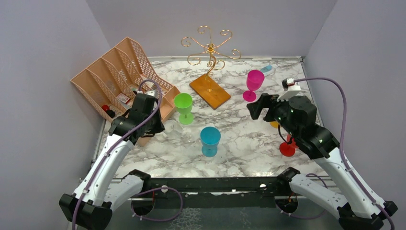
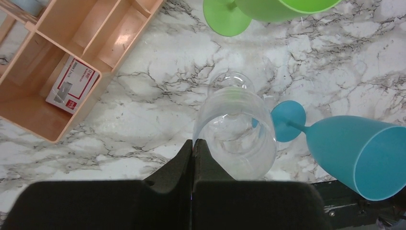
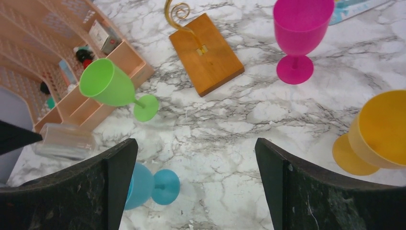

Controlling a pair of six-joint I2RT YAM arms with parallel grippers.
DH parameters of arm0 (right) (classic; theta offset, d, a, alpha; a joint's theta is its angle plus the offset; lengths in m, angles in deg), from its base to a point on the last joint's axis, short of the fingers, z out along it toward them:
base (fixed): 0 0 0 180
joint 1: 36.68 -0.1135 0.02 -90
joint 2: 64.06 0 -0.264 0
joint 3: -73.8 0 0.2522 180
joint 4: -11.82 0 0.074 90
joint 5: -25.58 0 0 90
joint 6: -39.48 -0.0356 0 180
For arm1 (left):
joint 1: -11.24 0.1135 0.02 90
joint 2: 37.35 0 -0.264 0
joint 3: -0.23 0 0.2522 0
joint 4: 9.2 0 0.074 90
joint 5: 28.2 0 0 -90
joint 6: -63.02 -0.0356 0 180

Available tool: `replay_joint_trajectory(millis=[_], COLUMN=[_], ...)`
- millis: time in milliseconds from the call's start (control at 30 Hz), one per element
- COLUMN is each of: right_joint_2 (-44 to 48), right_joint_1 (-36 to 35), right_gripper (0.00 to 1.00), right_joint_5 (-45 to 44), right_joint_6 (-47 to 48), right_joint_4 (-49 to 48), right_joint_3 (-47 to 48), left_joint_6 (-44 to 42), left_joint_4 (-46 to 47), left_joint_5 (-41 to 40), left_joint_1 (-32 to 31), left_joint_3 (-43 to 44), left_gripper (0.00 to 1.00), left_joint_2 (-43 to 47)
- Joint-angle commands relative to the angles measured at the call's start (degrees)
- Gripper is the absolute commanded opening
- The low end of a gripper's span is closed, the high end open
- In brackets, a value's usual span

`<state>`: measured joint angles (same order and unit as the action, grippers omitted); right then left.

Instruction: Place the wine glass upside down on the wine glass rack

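The clear wine glass shows in the left wrist view, mouth towards the camera, over the marble. My left gripper is shut on its rim, one finger outside and one inside the bowl. In the top view the glass shows faintly, just right of the left gripper. The glass also shows at the left of the right wrist view. The wine glass rack, gold wire scrolls on a wooden base, stands at the back centre and holds nothing. My right gripper is open and empty above the table.
A peach mesh organiser lies at the back left, beside my left arm. A green glass, a blue glass and a magenta glass stand upright. A red glass foot and a yellow glass sit under my right arm.
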<state>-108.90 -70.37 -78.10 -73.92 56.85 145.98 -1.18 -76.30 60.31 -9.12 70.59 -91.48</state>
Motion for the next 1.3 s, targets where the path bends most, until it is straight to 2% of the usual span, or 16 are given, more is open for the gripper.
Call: replay_joint_trajectory(millis=[0, 367, 467, 600, 767, 833, 933, 1100, 1267], right_joint_2=[1.0, -2.7, -3.4, -4.0, -3.2, -3.6, -4.4, -4.8, -3.3], right_joint_1=[-0.3, -0.3, -0.3, -0.3, -0.3, -0.3, -0.3, -0.3, -0.4], right_gripper=[0.94, 0.91, 0.88, 0.8, 0.79, 0.78, 0.72, 0.66, 0.64], right_joint_5=[11.6, 24.3, 31.1, 39.8, 38.0, 40.8, 51.1, 66.7, 68.0], right_joint_6=[6.5, 8.9, 10.3, 18.7, 27.9, 32.6, 42.3, 59.8, 66.2], right_joint_4=[-3.4, -9.0, -13.3, -24.6, -40.6, -43.5, -44.8, -38.4, -40.7], right_joint_3=[0.0, 5.3, 4.9, 1.6, -3.8, -4.6, -6.2, -8.2, -13.9], left_joint_6=[-1.0, -1.9, -1.7, -0.3, 1.4, 2.4, 3.5, 4.9, 6.5], left_joint_4=[-0.8, -0.2, 0.2, 1.8, 4.1, 4.6, 5.8, 7.9, 12.0], left_joint_5=[0.2, -3.6, -4.5, -3.1, 0.6, 2.7, 7.6, 14.7, 20.9], left_joint_1=[0.1, 0.1, 0.1, 0.1, 0.0, 0.0, 0.1, 0.1, 0.1], left_joint_3=[4.0, 10.2, 12.3, 14.5, 15.4, 16.7, 18.5, 20.6, 19.2], left_gripper=[0.0, 0.0, 0.0, 0.0, 0.0, 0.0, 0.0, 0.0, 0.0], left_joint_2=[2.6, 6.8, 8.3, 10.0, 12.0, 12.2, 12.2, 12.1, 13.4])
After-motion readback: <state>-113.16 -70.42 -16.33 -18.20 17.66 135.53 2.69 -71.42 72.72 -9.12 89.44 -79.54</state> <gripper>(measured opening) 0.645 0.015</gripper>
